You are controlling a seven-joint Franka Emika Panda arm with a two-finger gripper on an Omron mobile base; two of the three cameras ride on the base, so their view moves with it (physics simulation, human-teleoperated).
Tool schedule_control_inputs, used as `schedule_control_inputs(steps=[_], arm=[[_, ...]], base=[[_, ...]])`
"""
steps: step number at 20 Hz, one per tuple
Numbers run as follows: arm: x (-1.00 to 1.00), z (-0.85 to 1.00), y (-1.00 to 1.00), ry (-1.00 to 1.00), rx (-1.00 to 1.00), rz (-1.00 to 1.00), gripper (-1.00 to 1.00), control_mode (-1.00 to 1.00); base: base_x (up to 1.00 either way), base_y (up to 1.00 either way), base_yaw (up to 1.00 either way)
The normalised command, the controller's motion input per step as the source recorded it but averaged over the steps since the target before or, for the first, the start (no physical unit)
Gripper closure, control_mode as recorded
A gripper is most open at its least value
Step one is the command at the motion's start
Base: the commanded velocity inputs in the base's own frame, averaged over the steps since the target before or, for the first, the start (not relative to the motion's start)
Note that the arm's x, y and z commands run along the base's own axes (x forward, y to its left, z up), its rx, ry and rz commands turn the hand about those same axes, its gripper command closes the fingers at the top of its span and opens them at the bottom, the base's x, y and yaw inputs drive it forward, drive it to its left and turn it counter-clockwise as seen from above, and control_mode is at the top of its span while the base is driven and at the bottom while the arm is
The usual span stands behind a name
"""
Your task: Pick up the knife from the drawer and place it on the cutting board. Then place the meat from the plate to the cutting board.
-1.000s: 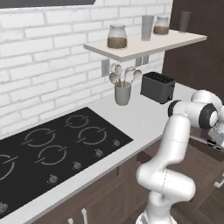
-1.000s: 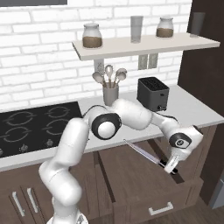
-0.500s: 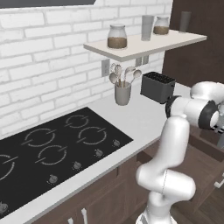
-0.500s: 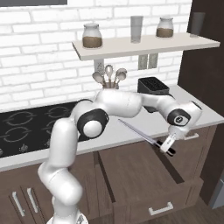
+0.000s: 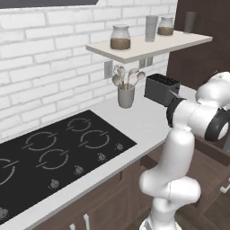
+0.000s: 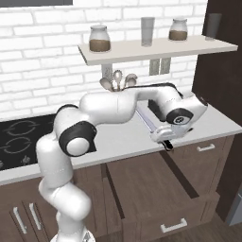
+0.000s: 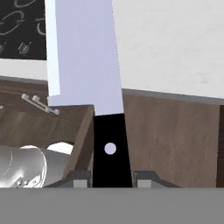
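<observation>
My gripper [image 6: 165, 140] is shut on the black handle of the knife [image 6: 150, 122]. The knife's long silver-grey blade slants up and back over the white counter's [image 6: 215, 124] front edge. In the hand view the wide pale blade [image 7: 83, 52] runs up from the riveted handle, which sits between my fingertips [image 7: 82, 179]. The dark brown drawer [image 6: 156, 186] stands pulled open below the hand, its silver bar handle [image 6: 173, 226] at the front. The cutting board, the plate and the meat are out of view.
A black toaster [image 5: 161, 89] and a grey utensil holder [image 5: 126, 95] stand at the back of the counter. The black cooktop [image 5: 58, 152] lies to the left. A shelf [image 6: 156, 47] with jars hangs on the brick wall. A tall dark cabinet [image 6: 222, 71] closes the right side.
The hand has lifted the knife out from over the open drawer, moving up and left to the counter's edge. The grip on the handle has stayed shut.
</observation>
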Motion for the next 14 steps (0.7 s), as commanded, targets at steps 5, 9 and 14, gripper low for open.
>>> schedule_control_inputs(steps=[5,9,14], arm=[[0.31,0.03,0.95,0.0,-0.28,-0.39,1.0,-1.0],[0.17,-0.09,0.99,0.15,-0.15,-0.22,1.0,-1.0],[0.02,0.02,0.77,0.01,-0.05,-0.15,1.0,-1.0]], base=[[0.0,0.0,0.0],[0.0,0.0,0.0],[0.0,0.0,0.0]])
